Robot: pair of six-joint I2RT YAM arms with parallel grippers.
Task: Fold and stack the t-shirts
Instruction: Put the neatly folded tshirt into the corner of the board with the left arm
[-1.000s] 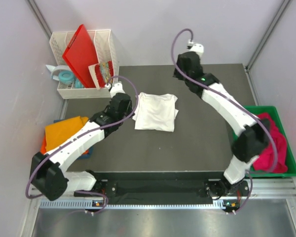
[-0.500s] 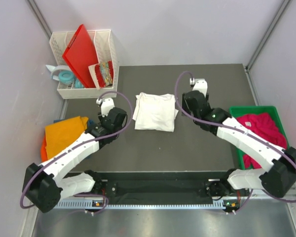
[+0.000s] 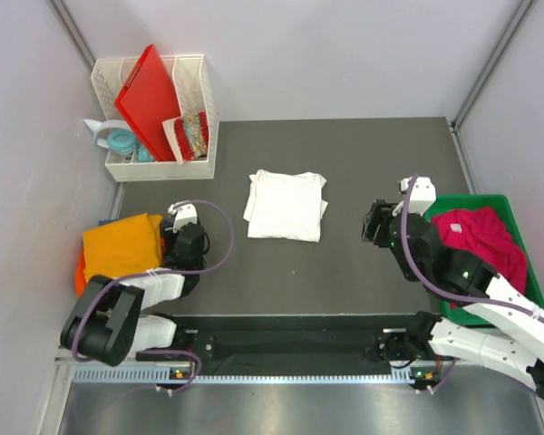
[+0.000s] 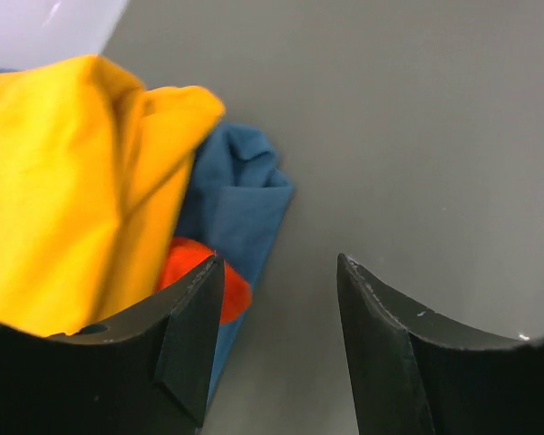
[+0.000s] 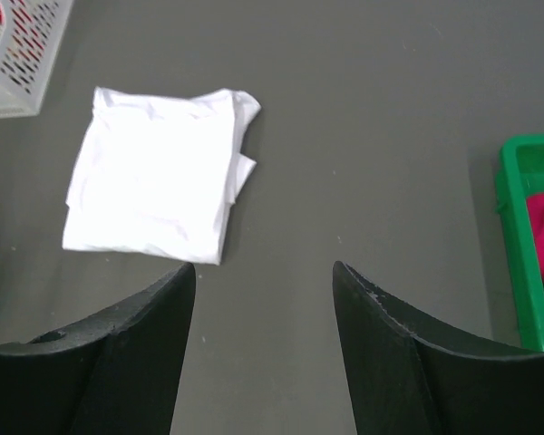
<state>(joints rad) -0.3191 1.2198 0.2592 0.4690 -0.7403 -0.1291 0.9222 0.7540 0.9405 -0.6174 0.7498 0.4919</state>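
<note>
So the left gripper [image 4: 278, 268] has its fingers spread with nothing between them, hanging right next to the pile: orange t-shirt [image 4: 63, 181] on top, blue t-shirt [image 4: 240, 204] poking out underneath. Same deal for the right gripper [image 5: 263, 272], jaws apart and empty over the bare table [image 5: 363, 109]. The white t-shirt [image 5: 154, 186] lies folded flat mid-table, well apart from both. The magenta t-shirt [image 3: 480, 237] sits crumpled in the green bin [image 3: 476, 198] on the right.

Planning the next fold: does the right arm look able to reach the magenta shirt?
Probably yes: the magenta shirt lies uncovered in the green bin right beside the open, empty right pincer.
</note>
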